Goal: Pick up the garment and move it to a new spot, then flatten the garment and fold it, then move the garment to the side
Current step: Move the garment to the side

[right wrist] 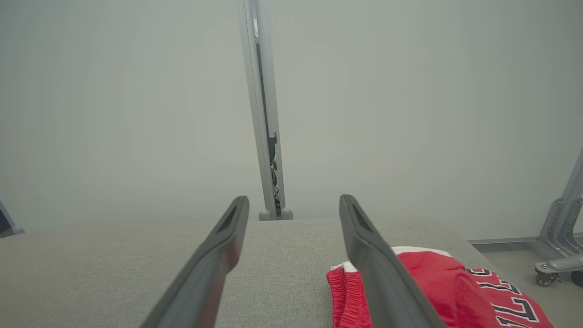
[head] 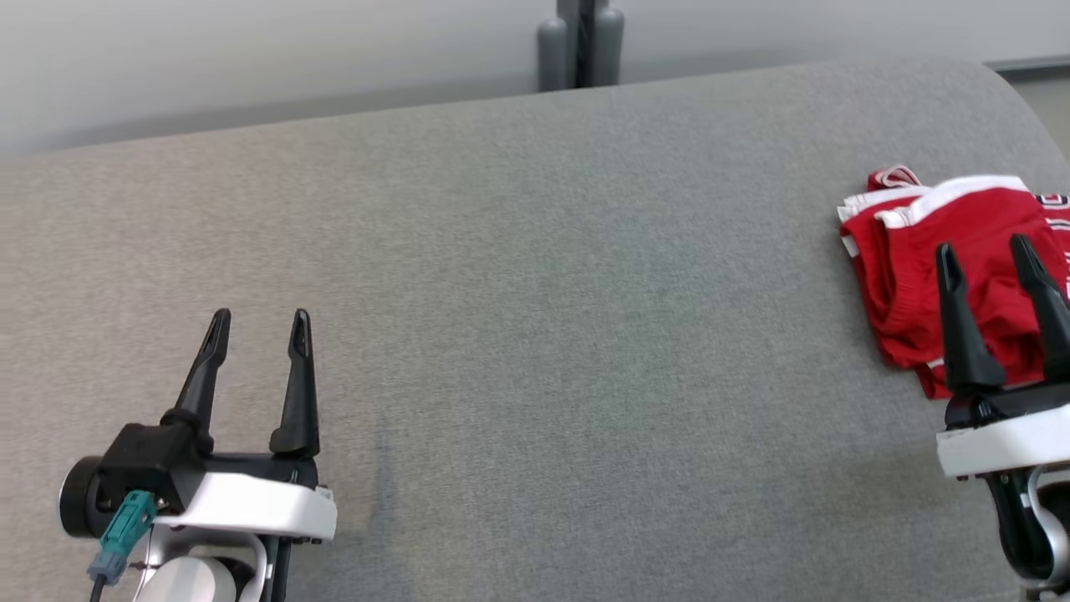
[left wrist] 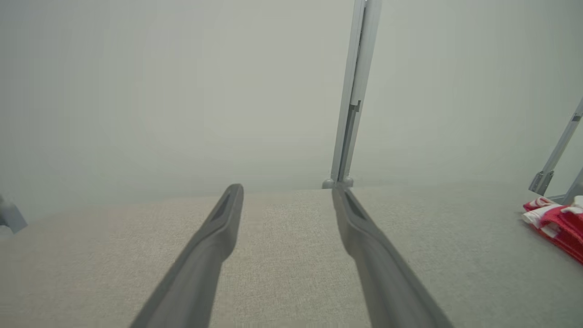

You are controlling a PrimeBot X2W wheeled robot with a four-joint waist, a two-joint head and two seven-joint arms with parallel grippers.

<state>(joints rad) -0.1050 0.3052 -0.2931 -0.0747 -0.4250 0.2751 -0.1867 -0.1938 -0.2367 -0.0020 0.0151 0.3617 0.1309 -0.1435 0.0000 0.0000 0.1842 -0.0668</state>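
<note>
A red garment (head: 945, 251) with white trim lies bunched near the right edge of the grey fabric surface (head: 535, 334). Dark lettering shows on the garment (right wrist: 455, 287) in the right wrist view, and the garment (left wrist: 558, 223) appears at the far right of the left wrist view. My right gripper (head: 986, 255) hangs open over the garment's near part, nothing between its fingers. My left gripper (head: 257, 324) stands open at the lower left above bare fabric, far from the garment. Both pairs of fingers are spread in the wrist views, the left gripper (left wrist: 288, 193) and the right gripper (right wrist: 294, 204).
A grey post (head: 581, 42) rises behind the surface's far edge against a pale wall. A metal frame on castors (right wrist: 558, 255) stands on the floor past the right end. The surface curves down at its right end.
</note>
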